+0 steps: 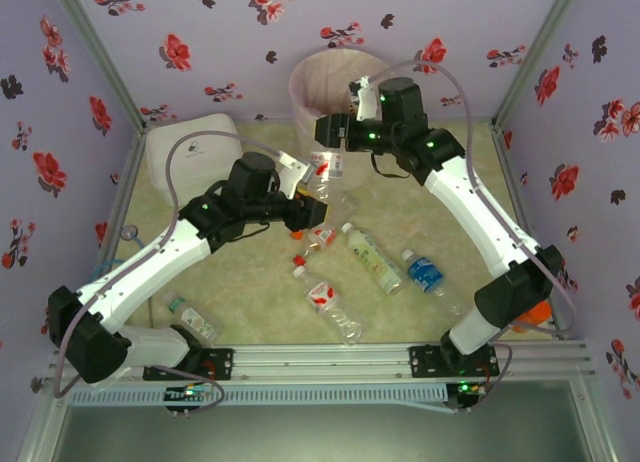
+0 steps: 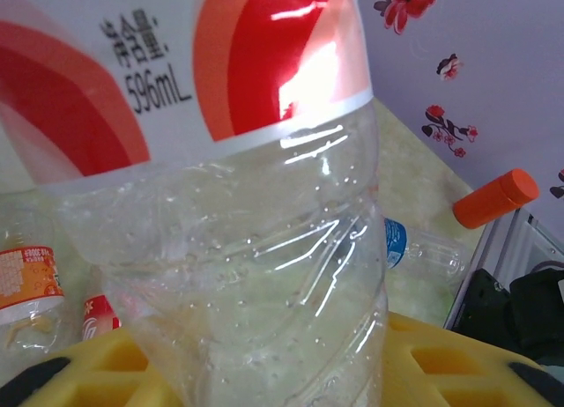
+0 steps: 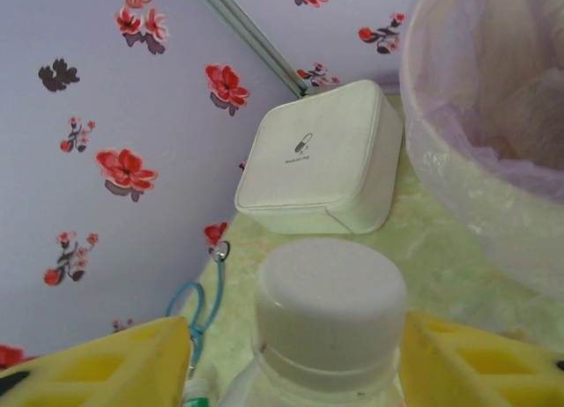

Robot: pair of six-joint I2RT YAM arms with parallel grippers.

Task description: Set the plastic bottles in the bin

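- Evidently the left gripper (image 1: 312, 200) pinches the red-labelled bottle (image 1: 323, 172) by its clear, dented lower body, lifted off the table (image 1: 260, 282) just short of the bin (image 1: 305, 102) at the far edge.
- The right gripper (image 1: 338, 142) hangs at that bottle's top, by the bin's near wall. Its yellow fingers (image 3: 115, 363) flank a white cap (image 3: 330, 306) with a gap on the left side only; whether they bite lower down cannot be told.
- If both arms hold the one bottle, as seems likely, a pull before one lets go could twist the thin plastic and pop it free short of the rim.
- The light, lined bin could be nudged or tipped by an arm swinging over it.
- Several loose bottles (image 1: 372, 258) lie towards the table's near edge, and a dropped bottle could roll among them.
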